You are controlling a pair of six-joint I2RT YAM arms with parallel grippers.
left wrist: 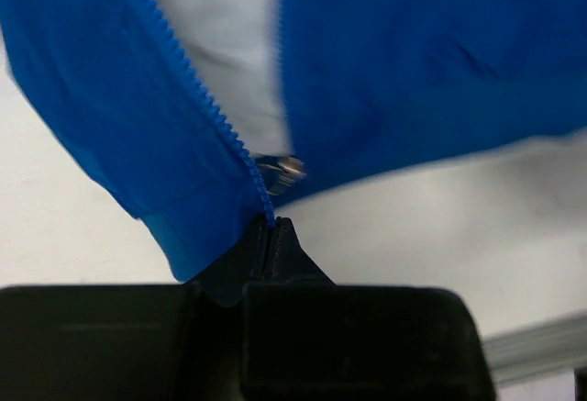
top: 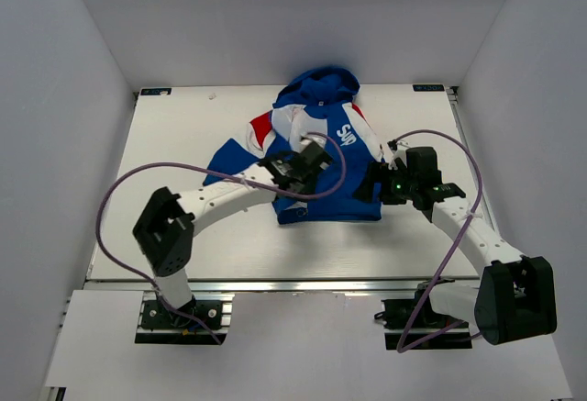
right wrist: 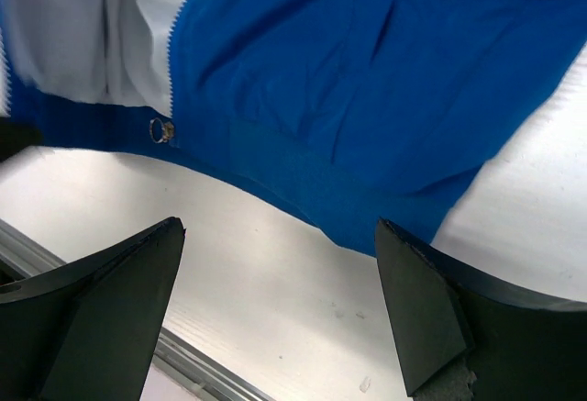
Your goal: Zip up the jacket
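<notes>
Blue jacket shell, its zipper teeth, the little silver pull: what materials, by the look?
The blue jacket shell: soft cloth, matte; it creases and drapes. Its zipper teeth: likely moulded plastic, blue like the cloth. The silver pull: probably metal, glinting, though blurred.

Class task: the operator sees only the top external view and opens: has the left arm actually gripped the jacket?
Observer: Yes. The left gripper has its jaws shut on the hem of the jacket, at the foot of the zip teeth.
Operator: Is the zip started?
Observer: No. The white lining shows between the front panels; the metal slider sits low, just above the pinch.
Operator: And the right arm?
Observer: The right gripper has its jaws open over the table, short of the hem, holding nothing.
</notes>
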